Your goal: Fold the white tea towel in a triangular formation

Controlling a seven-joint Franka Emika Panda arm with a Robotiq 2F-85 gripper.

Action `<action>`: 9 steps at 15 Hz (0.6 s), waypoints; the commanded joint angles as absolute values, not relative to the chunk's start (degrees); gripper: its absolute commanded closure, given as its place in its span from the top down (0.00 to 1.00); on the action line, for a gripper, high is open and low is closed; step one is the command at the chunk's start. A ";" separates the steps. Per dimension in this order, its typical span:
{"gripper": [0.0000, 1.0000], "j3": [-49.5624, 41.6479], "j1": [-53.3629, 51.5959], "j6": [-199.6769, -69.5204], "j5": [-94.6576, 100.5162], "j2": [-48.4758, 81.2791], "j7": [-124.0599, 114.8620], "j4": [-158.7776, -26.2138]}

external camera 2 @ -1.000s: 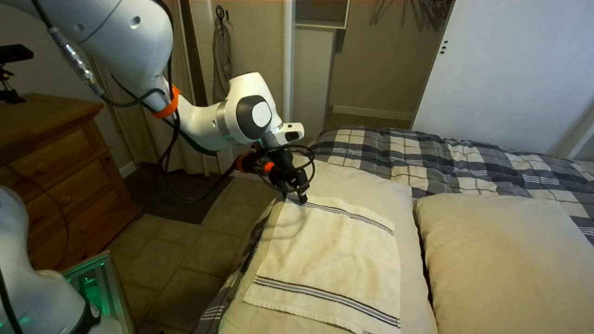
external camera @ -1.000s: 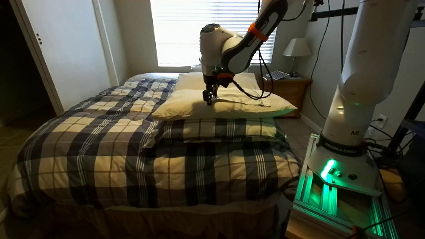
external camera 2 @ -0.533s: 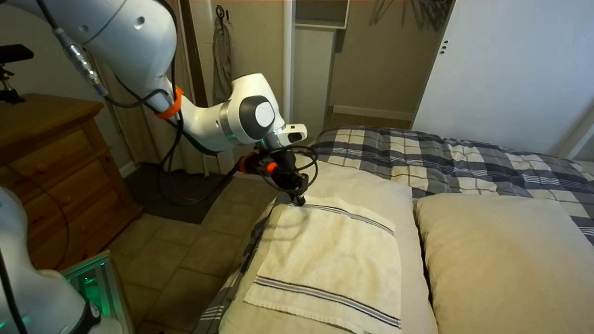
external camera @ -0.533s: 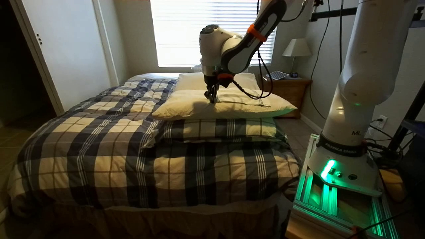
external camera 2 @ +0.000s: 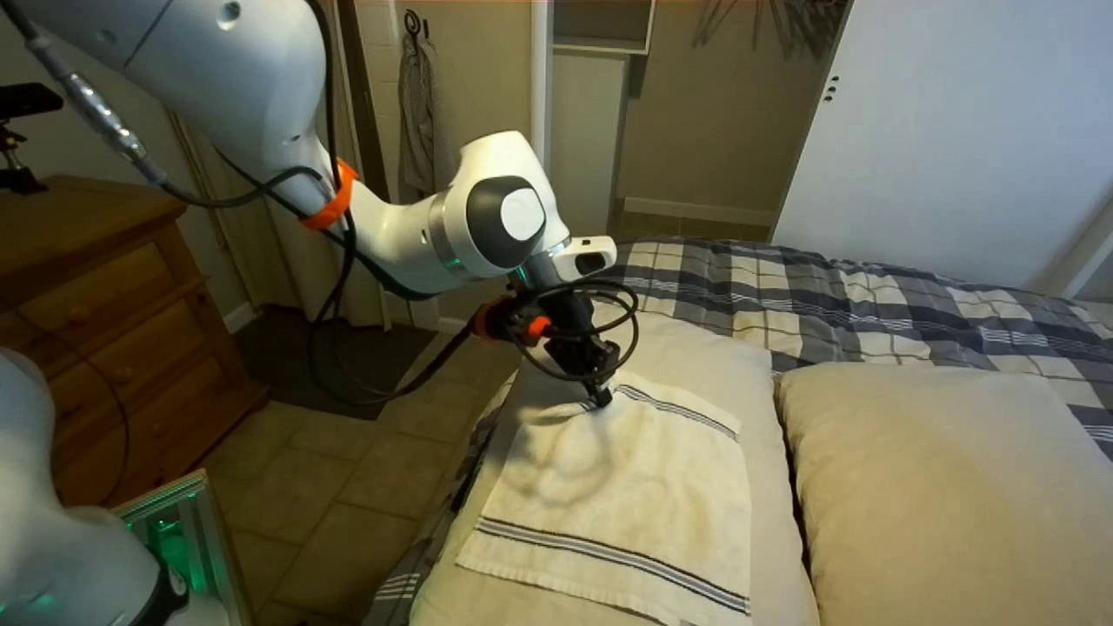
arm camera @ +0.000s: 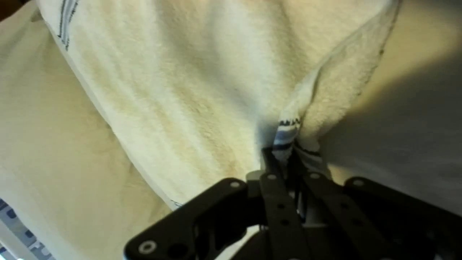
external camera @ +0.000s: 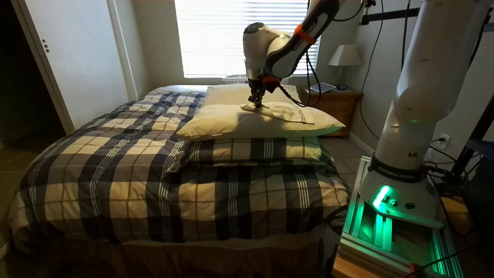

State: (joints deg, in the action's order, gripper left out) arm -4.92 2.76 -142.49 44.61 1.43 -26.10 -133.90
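Observation:
The white tea towel [external camera 2: 652, 487] lies spread on a cream pillow [external camera 2: 704, 348], with dark stripes across both ends. My gripper [external camera 2: 600, 396] is shut on the towel near one corner at the striped end farther from the camera. In the wrist view, a striped pinch of the towel [arm camera: 173, 101] runs up between the fingertips of the gripper [arm camera: 285, 162]. The edge beside that pinch is turned over. From lower down in an exterior view, the towel [external camera: 285, 111] bunches up below the gripper [external camera: 257, 105]. The held corner itself is hidden in the jaws.
A further cream pillow [external camera 2: 930, 487] adjoins the one under the towel. Both rest on a bed with a plaid bedspread [external camera: 127, 185]. Beyond stand a nightstand [external camera: 335, 106] with a lamp [external camera: 344, 56], and a wooden dresser [external camera 2: 113, 322]. A cable loop [external camera 2: 630, 335] hangs around the gripper.
The jaws have gone from open to shut on the towel's corner. The gripper has since moved inward over the towel, pulling the corner along, so that the far striped end is now gathered.

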 commanded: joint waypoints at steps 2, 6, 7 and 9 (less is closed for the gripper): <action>0.02 -7.04 5.61 -144.82 45.19 -2.71 -22.86 -135.98; 0.09 -6.64 5.78 -143.57 44.64 -1.34 -23.20 -134.43; 0.09 -6.62 5.76 -143.62 44.64 -1.36 -23.19 -134.53; 0.09 -6.59 5.74 -143.75 44.64 -1.36 -23.19 -134.66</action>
State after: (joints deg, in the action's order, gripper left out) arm -7.08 5.27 -143.85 44.82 -1.32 -23.40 -134.72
